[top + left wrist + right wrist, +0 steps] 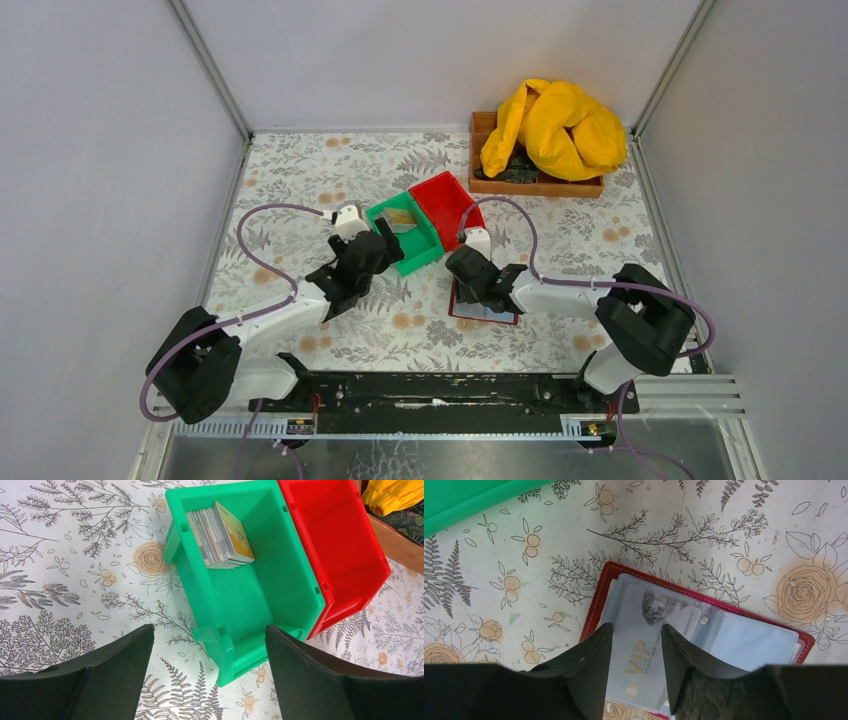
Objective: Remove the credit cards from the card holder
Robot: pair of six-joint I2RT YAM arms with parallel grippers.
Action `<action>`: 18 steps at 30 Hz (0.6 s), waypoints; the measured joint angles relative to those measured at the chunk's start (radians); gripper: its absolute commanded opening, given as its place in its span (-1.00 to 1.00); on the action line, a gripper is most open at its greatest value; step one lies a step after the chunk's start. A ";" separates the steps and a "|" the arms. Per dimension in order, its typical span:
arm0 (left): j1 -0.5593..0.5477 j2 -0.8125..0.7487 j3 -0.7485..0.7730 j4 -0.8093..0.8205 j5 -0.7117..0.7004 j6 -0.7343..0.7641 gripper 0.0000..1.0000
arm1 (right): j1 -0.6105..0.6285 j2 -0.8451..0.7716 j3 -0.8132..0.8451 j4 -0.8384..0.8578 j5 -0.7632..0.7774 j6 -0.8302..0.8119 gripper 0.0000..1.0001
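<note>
The card holder [596, 600] lies open on the floral table, dark red border around a grey-blue sleeve face; in the top view it [490, 313] shows just under the right arm. A grey credit card marked VIP [636, 655] sits in its sleeve. My right gripper [636, 626] [468, 272] is open right over that card, a finger on each side of the lettering; contact is unclear. Several thick picture cards [220, 535] stand stacked in the green bin [250, 595]. My left gripper [209, 628] [375, 245] hangs wide open and empty above the bin's near corner.
A bright red bin [445, 200] stands against the green bin [420, 250] on its right side. A wooden tray [540, 185] holding a yellow cloth [550, 125] sits at the back right. White walls enclose the table on three sides.
</note>
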 measured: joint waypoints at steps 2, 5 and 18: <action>0.000 0.001 0.000 0.000 0.000 0.001 0.77 | 0.000 0.002 0.002 0.000 0.001 -0.003 -0.07; 0.000 0.001 0.000 0.000 0.000 0.001 0.77 | 0.000 0.005 0.005 -0.003 0.002 -0.004 -0.13; 0.000 0.004 0.000 0.000 0.000 0.004 0.77 | 0.000 0.015 0.016 -0.013 0.034 -0.014 -1.00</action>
